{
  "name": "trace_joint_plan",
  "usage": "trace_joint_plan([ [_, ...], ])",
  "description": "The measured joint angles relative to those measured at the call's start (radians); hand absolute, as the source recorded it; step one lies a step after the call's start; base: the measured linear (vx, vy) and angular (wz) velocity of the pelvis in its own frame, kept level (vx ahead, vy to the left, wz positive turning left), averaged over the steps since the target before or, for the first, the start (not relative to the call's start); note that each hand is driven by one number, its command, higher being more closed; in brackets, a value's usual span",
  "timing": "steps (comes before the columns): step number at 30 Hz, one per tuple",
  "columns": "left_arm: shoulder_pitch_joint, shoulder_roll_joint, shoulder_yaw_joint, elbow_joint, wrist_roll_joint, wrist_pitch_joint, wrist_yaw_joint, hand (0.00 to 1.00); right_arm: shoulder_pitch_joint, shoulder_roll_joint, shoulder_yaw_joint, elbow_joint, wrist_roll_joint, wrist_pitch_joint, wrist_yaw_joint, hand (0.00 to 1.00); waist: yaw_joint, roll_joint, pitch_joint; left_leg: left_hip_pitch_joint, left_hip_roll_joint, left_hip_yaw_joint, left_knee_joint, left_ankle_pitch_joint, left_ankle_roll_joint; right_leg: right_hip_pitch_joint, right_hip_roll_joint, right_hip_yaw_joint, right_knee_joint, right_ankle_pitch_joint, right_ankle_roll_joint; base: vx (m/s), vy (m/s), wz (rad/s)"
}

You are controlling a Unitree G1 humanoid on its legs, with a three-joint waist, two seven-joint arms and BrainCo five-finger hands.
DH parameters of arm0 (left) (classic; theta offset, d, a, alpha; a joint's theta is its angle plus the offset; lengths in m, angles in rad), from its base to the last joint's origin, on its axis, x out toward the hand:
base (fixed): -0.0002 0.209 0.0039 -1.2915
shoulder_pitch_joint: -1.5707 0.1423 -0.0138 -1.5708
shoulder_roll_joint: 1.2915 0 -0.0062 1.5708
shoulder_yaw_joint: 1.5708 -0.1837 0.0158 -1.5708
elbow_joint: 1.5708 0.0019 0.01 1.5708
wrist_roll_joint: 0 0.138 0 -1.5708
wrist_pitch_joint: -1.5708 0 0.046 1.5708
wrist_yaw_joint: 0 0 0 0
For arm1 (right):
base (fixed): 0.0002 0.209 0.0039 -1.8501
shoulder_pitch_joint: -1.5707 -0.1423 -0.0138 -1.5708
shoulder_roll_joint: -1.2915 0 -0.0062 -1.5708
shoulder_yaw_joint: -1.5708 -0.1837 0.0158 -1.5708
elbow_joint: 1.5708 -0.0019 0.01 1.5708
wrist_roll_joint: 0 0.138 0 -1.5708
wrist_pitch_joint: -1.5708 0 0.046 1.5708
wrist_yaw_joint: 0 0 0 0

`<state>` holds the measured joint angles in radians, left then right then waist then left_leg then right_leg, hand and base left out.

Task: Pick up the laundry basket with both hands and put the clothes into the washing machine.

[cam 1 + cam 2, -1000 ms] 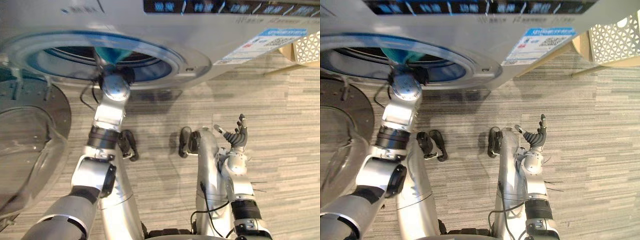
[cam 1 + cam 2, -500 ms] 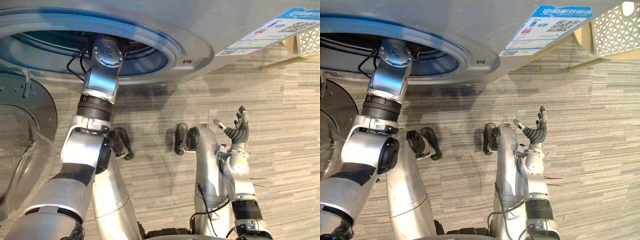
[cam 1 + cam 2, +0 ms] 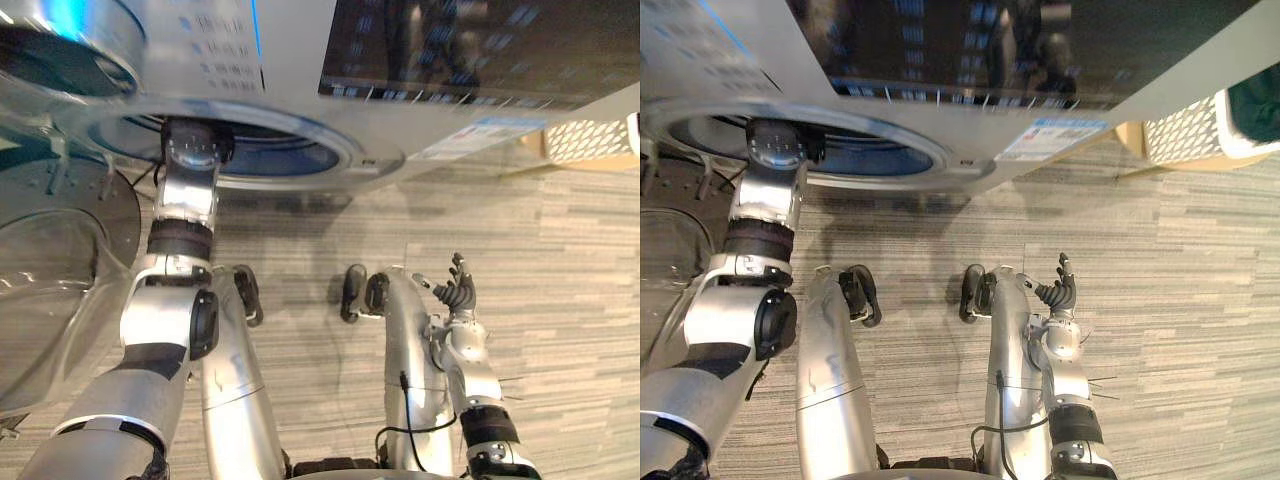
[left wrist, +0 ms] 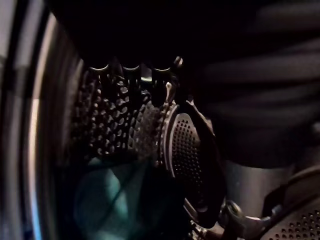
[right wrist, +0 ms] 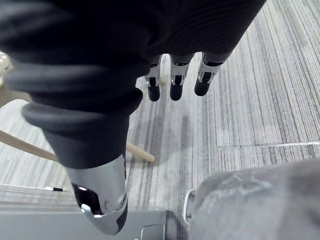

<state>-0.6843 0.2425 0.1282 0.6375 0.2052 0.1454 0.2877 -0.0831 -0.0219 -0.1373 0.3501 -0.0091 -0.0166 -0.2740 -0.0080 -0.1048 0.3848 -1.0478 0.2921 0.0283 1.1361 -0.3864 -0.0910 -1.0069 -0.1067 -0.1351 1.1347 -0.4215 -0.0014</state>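
We reckon one teal cloth is in the washing machine, our left robot hand and right robot hand both released, with clothes seemingly left in the basket.

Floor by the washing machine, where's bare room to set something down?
Bare carpet lies to the robot's right, between the right hand and the laundry basket. Crowded: the mouth of the washing machine, with the left arm in it, and the open door.

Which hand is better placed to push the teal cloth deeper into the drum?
Left. The left hand is inside the drum, near the teal cloth. The right hand hangs open over the floor, away from the washing machine.
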Motion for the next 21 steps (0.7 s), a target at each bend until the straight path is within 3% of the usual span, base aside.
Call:
trace_joint_plan([
  [4, 0.309, -0.091, -0.021, -0.039, 0.001, -0.003, -0.006, 0.0, 0.065, 0.005, 0.001, 0.026, -0.005, 0.025, 0.018, 0.0, 0.015, 0.005, -0.045, 0.232, -0.015, 0.044, -0.181, 0.03, -0.009, 0.216, 0.0, -0.008, -0.168, 0.029, 0.012, 0.19, -0.039, 0.07],
  [9, 0.593, -0.168, -0.03, -0.02, -0.001, -0.009, -0.042, 0.0, 0.113, 0.013, -0.002, 0.106, -0.014, 0.046, 0.032, 0.0, 0.027, 0.028, -0.115, 0.531, -0.031, 0.13, -0.442, 0.09, -0.001, 0.49, 0.012, -0.003, -0.445, 0.117, 0.04, 0.16, 0.062, -0.15],
  [10, 0.647, -0.184, -0.031, 0.03, -0.001, -0.017, -0.058, 0.0, 0.125, 0.015, -0.006, 0.15, -0.014, 0.048, 0.038, 0.0, 0.029, 0.045, -0.146, 0.612, -0.031, 0.169, -0.524, 0.112, 0.003, 0.563, 0.022, 0.006, -0.548, 0.159, 0.051, 0.18, 0.111, -0.42],
  [12, 0.679, -0.192, -0.029, 0.094, 0.001, -0.022, -0.088, 0.0, 0.139, 0.016, -0.017, 0.199, -0.014, 0.055, 0.042, 0.0, 0.03, 0.063, -0.177, 0.694, -0.036, 0.209, -0.609, 0.134, 0.005, 0.634, 0.029, 0.023, -0.651, 0.205, 0.06, 0.15, 0.112, -0.45],
  [16, 0.696, -0.196, -0.034, 0.245, 0.037, -0.044, -0.143, 0.0, 0.148, -0.005, -0.087, 0.405, -0.024, 0.066, 0.061, 0.0, 0.021, 0.105, -0.267, 0.874, -0.094, 0.295, -0.873, 0.232, 0.006, 0.771, 0.032, 0.077, -0.924, 0.331, 0.08, 0.12, 0.066, -0.41],
  [19, 0.685, -0.179, -0.038, 0.292, 0.058, -0.047, -0.159, 0.0, 0.137, -0.039, -0.123, 0.525, -0.032, 0.071, 0.064, 0.0, 0.018, 0.123, -0.281, 0.966, -0.126, 0.336, -1.003, 0.285, 0.002, 0.853, 0.038, 0.111, -1.064, 0.405, 0.086, 0.11, 0.037, -0.37],
  [21, 0.685, -0.154, -0.038, 0.306, 0.085, -0.05, -0.172, 0.0, 0.127, -0.063, -0.139, 0.564, -0.034, 0.07, 0.067, 0.0, -0.007, 0.126, -0.282, 1.015, -0.133, 0.343, -1.034, 0.29, -0.003, 0.9, 0.049, 0.126, -1.104, 0.423, 0.086, 0.07, 0.017, -0.28],
])
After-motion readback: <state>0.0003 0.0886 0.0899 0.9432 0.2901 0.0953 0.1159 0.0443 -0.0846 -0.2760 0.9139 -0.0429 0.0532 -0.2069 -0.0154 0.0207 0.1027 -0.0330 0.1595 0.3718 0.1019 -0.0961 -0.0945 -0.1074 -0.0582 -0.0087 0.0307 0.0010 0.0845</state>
